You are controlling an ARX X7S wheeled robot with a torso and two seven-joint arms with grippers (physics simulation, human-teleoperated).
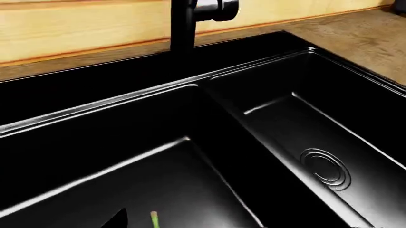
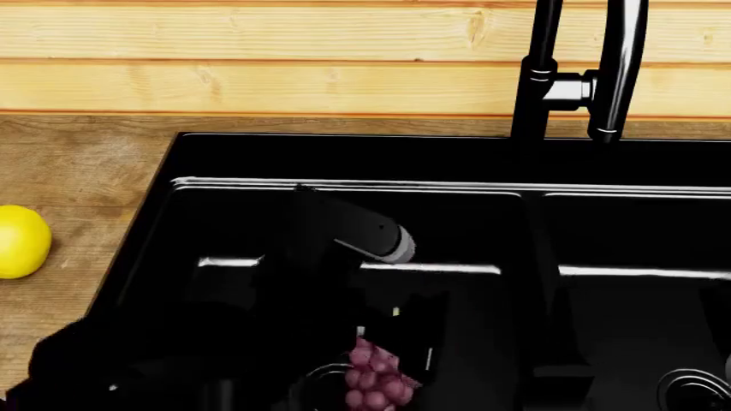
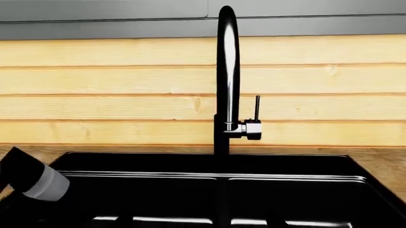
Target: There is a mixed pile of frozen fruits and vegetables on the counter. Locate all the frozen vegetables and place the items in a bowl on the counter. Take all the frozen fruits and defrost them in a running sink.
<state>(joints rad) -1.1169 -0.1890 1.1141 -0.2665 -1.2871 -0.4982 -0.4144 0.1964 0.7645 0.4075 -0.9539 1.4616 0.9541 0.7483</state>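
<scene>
pale plank wall backed the black sink (image 2: 342, 163). left claw (image 2: 383, 342), grip unreadable, hung over the grape bunch (image 2: 375, 381) in the left basin; lemon (image 2: 20, 241) waited on the counter (image 2: 68, 171), apparently unsorted.

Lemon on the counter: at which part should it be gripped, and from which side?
Grip the lemon across its round middle, probably coming straight down from above. It rests on the flat counter left of the sink, apart from it; its left part is out of view.
</scene>
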